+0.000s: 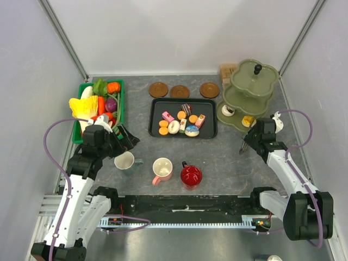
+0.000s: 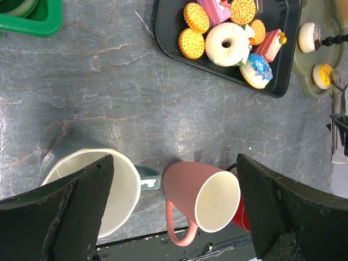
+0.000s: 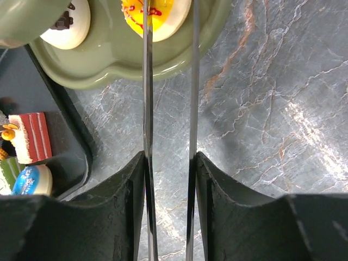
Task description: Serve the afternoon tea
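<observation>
Vegetables (image 1: 95, 106), all toys, fill a green crate (image 1: 120, 109) at the far left of the table (image 1: 228, 157). Just in front of it the left gripper (image 2: 174, 157) hangs with its fingers spread wide and nothing between them. One finger (image 2: 81, 201) is over the rim of the whitish mug (image 2: 122, 196). The pink mug (image 2: 204, 198) lies in the gap, nearer the other finger. These two mugs stand upright in a row along the near side, and the red mug (image 1: 191, 175) is just right of the pink one. Behind the row sits a black tray (image 1: 155, 117) with cakes and biscuits (image 1: 182, 124) crowded in its middle. Three brown coasters (image 1: 179, 91) line up beyond it. To the right stands a green stand (image 1: 247, 92) with tiers. Its lowest tier carries a white cake (image 1: 228, 110) and a yellow cake (image 3: 157, 16). The right gripper (image 3: 169, 157) is clamped on metal tongs (image 3: 147, 81). Their two blades are slightly apart and reach over the yellow cake. Whether they touch it cannot be told.
</observation>
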Tool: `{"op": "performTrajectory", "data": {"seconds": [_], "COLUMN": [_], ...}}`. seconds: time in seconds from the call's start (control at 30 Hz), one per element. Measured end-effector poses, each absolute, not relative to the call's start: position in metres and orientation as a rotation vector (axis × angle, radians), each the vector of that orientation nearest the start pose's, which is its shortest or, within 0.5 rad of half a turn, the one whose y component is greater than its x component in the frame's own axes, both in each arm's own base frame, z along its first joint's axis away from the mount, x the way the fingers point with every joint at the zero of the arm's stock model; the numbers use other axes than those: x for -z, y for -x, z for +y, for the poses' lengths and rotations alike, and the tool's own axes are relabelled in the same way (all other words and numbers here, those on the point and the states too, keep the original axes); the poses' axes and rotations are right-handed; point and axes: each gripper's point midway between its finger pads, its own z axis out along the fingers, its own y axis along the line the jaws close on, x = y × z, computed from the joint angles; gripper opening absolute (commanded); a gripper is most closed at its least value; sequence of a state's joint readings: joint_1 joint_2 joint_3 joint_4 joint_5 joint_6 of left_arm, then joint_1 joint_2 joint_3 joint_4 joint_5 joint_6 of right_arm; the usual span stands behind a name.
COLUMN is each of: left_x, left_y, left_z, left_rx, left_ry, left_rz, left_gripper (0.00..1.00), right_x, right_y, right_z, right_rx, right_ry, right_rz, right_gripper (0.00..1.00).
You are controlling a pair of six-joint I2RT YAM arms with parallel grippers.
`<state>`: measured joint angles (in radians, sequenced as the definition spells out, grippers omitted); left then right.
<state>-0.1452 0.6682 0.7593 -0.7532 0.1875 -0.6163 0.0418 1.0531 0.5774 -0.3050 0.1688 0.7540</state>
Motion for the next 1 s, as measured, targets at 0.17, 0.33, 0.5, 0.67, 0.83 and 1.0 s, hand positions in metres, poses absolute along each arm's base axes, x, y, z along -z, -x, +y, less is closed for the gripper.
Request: {"op": "performTrajectory", "data": {"seconds": [0.17,0.33,0.5,0.67,0.83,1.0], "left_x": [-0.182,-0.182,-0.182,-0.182,-0.182,-0.182], "left_y": [-0.211,-0.211,-0.211,-0.211,-0.211,-0.211], "left_z": [-0.088,-0.088,-0.088,-0.088,-0.088,-0.088], "left_rx": [0.613,0.613,0.613,0.613,0.613,0.613], "left_ry": [0.435,0.435,0.435,0.435,0.435,0.435], "left_rz": [2.257,2.257,2.257,2.257,2.257,2.257], "left_gripper": [0.99,0.99,0.99,0.99,0.99,0.99], "right_x": [-0.082,-0.083,-0.088,-0.102,-0.115,-0.125], "right_y": [-0.29,-0.29,-0.287,-0.284,-0.273,-0.256], "right_z": [0.006,0.006,0.005,-0.002,-0.01,-0.007], "right_rx": [-0.187,-0.187,-0.181,-0.133,-0.078,-0.086], "right_ry": [-0.899,-0.887,-0.88,-0.883,-0.888,-0.842], "right_rz": [2.172,2.171,2.167,2.152,2.151,2.189], "right_gripper": [0.68,0.69,0.69,0.69,0.67,0.66]}}
